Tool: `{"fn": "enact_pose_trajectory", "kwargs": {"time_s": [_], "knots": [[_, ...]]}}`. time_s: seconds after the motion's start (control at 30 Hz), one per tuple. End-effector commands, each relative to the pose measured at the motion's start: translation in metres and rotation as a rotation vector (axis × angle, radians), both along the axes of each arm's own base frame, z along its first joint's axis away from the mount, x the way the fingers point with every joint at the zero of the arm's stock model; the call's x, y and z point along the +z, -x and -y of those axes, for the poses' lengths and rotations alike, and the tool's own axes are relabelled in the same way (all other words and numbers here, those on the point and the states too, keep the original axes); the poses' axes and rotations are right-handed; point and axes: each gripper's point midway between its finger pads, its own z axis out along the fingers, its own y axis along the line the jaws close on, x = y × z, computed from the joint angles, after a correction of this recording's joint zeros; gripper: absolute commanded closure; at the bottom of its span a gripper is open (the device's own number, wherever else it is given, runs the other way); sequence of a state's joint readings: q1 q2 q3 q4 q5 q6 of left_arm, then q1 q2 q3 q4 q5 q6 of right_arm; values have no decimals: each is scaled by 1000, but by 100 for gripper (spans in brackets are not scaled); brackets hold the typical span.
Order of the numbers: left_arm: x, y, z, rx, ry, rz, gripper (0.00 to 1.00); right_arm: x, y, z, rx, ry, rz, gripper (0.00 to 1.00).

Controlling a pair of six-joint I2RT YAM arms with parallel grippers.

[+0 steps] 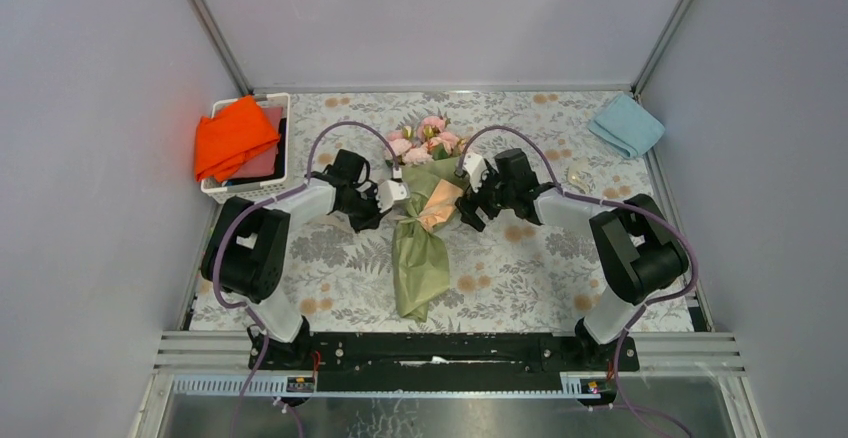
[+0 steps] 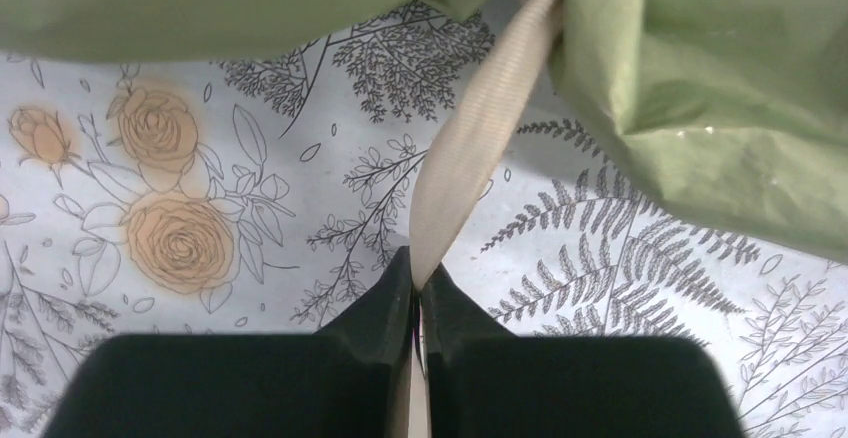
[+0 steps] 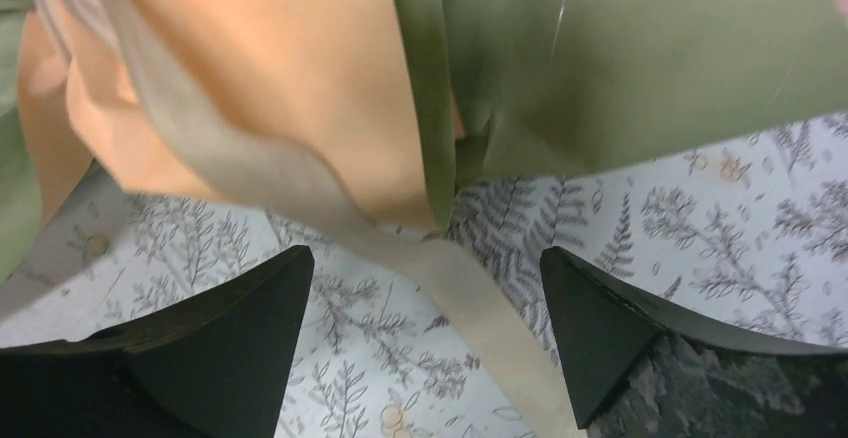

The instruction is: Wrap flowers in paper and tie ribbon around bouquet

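Observation:
The bouquet (image 1: 420, 248) lies mid-table: pink flowers (image 1: 425, 141) at the far end in a cone of olive paper (image 1: 418, 268) with a peach flap (image 1: 441, 204). My left gripper (image 1: 398, 196) sits at the cone's left side. In the left wrist view it (image 2: 418, 276) is shut on the cream ribbon (image 2: 480, 128), which runs up under the olive paper (image 2: 700, 88). My right gripper (image 1: 468, 198) is at the cone's right side. In its own view it (image 3: 425, 258) stands open, and the ribbon (image 3: 470, 298) lies loose between the fingers, below the paper (image 3: 620, 58).
A white basket (image 1: 222, 191) holding an orange cloth (image 1: 232, 136) stands at the far left. A folded light blue cloth (image 1: 625, 124) lies at the far right, with a small clear object (image 1: 580, 176) near it. Grey walls close in three sides.

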State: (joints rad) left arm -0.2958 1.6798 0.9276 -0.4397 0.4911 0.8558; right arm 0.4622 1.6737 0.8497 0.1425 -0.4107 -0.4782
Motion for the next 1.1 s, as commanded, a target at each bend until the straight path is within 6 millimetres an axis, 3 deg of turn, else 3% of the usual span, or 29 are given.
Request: {"fn": "enact_pose_trajectory", "kwargs": {"time_s": [0.0,0.13,0.23,0.33,0.5,0.57,0.7,0.77,0.83,1.0,1.07], "knots": [[13,-5,12,-9,61,30,100,6,-18,-10,5,82,59,10],[25,-2,14,17,90,14,100,3,-16,-12,3,90,29,15],[35,-10,7,111,109,22,100,6,-13,-15,-13,83,19,18],[41,-6,2,137,148,13,100,10,-9,-22,-53,50,1,26],[45,12,2,105,172,3,100,12,-8,-34,-153,-94,-22,47],[48,14,-1,113,176,7,100,5,-12,-30,-207,-97,-31,61],[52,14,-7,137,194,0,100,-2,-12,-30,-246,-118,-46,78],[52,10,-14,170,187,5,100,-2,-15,-21,-312,-109,-33,92],[53,0,-23,237,180,16,100,7,-21,-7,-393,-109,-2,98],[47,-11,-42,356,135,27,100,22,-29,38,-623,-218,-32,100],[39,-9,-50,375,109,29,100,19,-27,60,-713,-258,-76,100]]}}
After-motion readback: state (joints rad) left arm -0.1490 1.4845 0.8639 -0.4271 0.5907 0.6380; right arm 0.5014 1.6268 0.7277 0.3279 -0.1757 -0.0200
